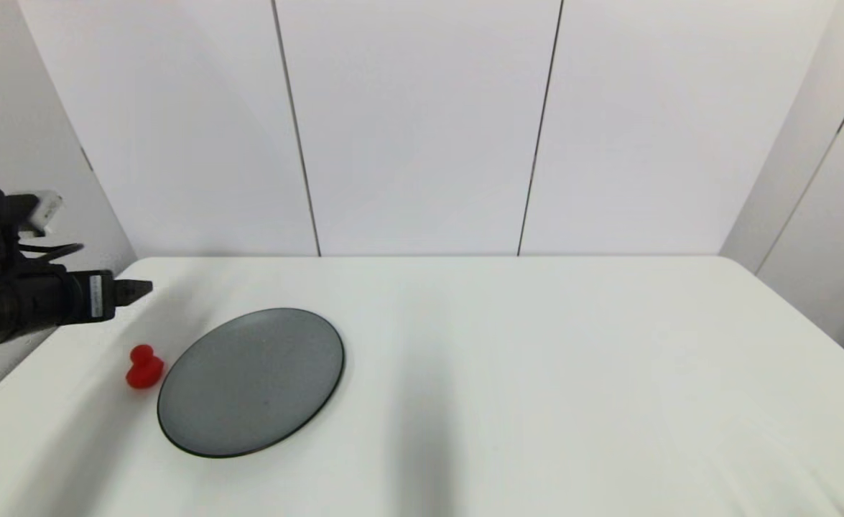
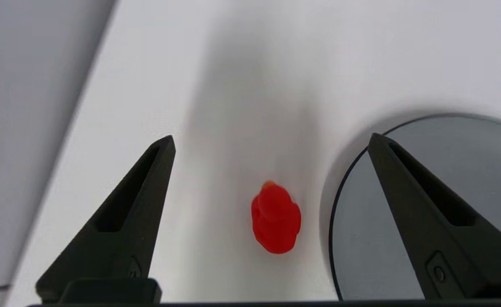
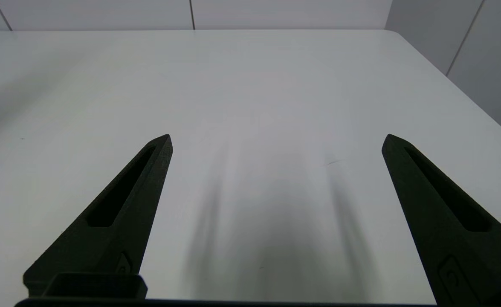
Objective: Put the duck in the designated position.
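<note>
The tiny red duck (image 1: 144, 368) stands on the white tabletop just left of the grey plate (image 1: 253, 380). In the left wrist view the duck (image 2: 276, 218) lies between and beyond my open fingers, beside the plate's rim (image 2: 340, 204). My left gripper (image 1: 134, 289) hovers above the table's left side, higher than the duck and apart from it; the left wrist view shows this gripper (image 2: 271, 140) open and empty. The right gripper (image 3: 276, 138) is open over bare tabletop and does not show in the head view. The designated position carries no visible mark.
The table's left edge (image 1: 26, 373) runs close to the duck. A wide stretch of white tabletop (image 1: 572, 373) spreads right of the plate. White wall panels stand behind the table.
</note>
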Tool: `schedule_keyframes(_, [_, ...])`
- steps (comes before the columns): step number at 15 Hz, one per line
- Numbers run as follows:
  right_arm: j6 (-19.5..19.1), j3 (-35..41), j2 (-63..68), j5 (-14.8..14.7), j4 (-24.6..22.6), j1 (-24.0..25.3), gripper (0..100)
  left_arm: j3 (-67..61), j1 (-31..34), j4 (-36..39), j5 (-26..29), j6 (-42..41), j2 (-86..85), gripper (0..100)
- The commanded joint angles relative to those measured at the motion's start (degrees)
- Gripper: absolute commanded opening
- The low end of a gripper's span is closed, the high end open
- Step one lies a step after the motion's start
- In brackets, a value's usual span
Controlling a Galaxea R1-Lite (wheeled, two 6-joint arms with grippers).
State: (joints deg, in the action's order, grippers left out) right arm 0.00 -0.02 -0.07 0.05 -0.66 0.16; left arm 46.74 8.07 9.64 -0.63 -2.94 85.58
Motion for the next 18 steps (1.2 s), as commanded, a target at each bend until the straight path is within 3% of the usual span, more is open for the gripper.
schedule_keyframes(1, [0.00,0.02,0.07,0.04,-0.04,0.02,100,0.72,-0.25,-0.15,0.19,-2.25,-9.29,100])
schedule_keyframes(9, [0.00,-0.06,0.07,0.04,-0.04,0.02,100,-1.83,-0.42,-0.15,5.73,-6.55,-26.87,100])
schedule_keyframes(13, [0.00,0.02,0.07,0.04,-0.04,0.02,100,-6.84,-4.64,-0.06,5.82,-8.58,-35.22,100])
schedule_keyframes(18, [0.00,0.02,0.07,0.04,-0.04,0.02,100,-13.34,-4.73,-0.15,5.47,-9.81,-48.49,100])
